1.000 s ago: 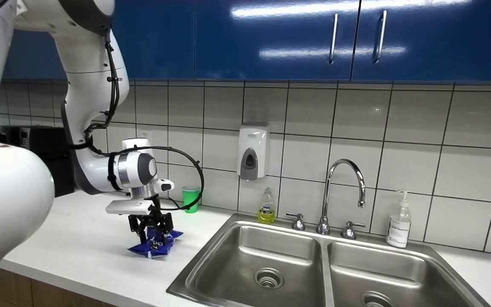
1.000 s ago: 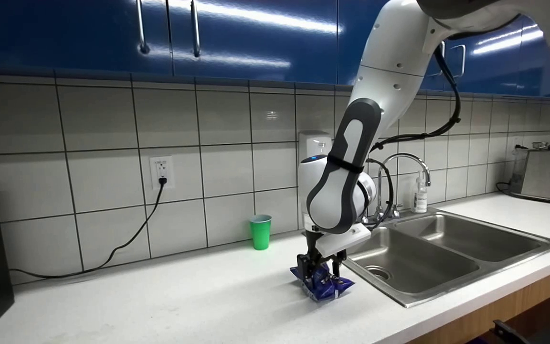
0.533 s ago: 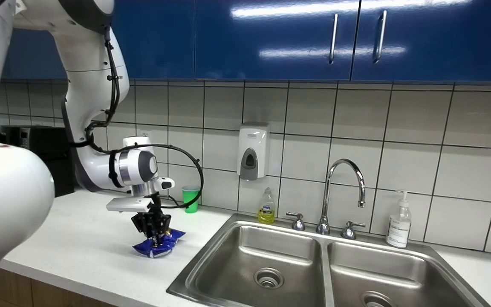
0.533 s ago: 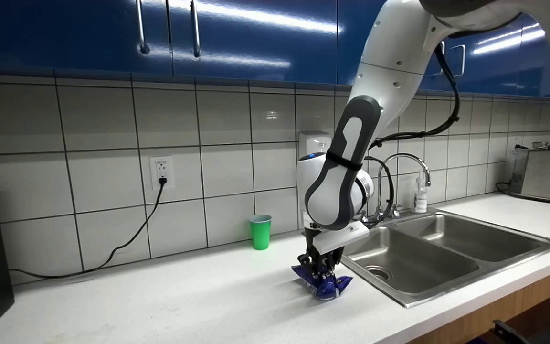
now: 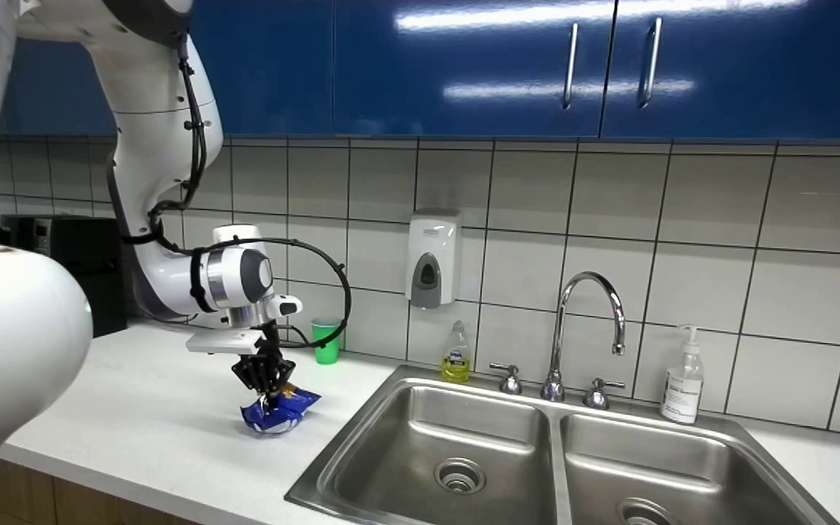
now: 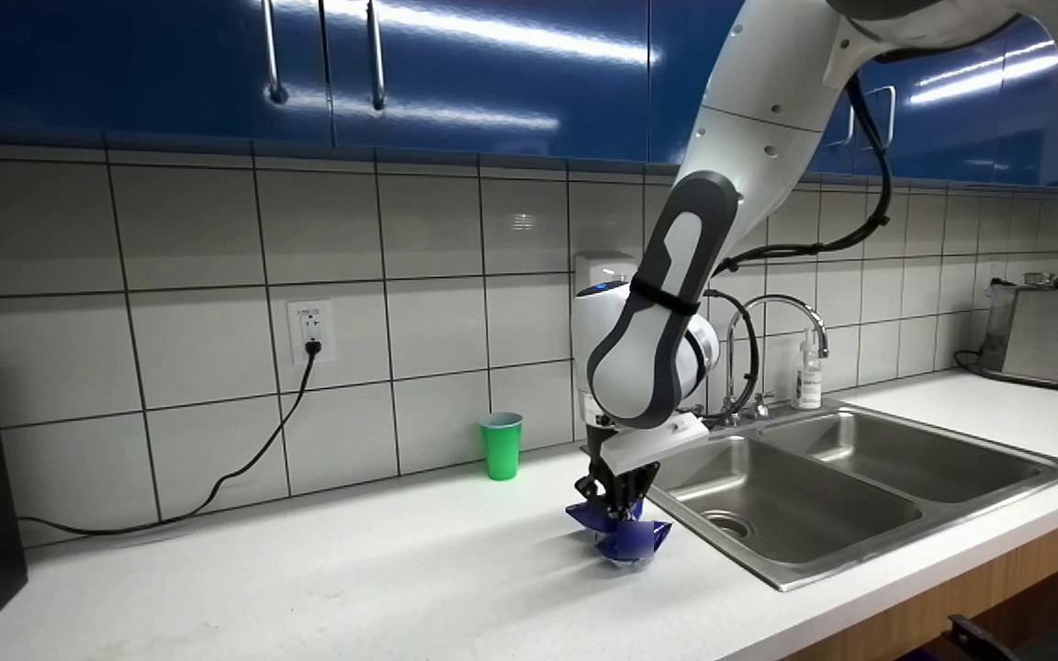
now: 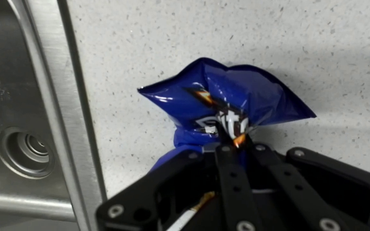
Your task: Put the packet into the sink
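Observation:
My gripper is shut on the middle of the blue packet, pinching its white lettering between the black fingertips. The foil bunches at the pinch and flares out to both sides; its near part is hidden behind the fingers in the wrist view. In both exterior views the packet hangs below the downward-pointing gripper, low over the white counter. Whether its underside touches the counter I cannot tell. Beside it lies the steel double-basin sink, whose rim runs along the left in the wrist view.
A green cup stands by the tiled wall behind the arm. Along the sink's back are a dish soap bottle, the gooseneck faucet and a pump bottle. Blue cabinets overhang the counter.
The jaws, apart a second ago, have come together on the packet. Gripper and packet have since risen slightly and shifted a little, and the packet has folded around the pinch.

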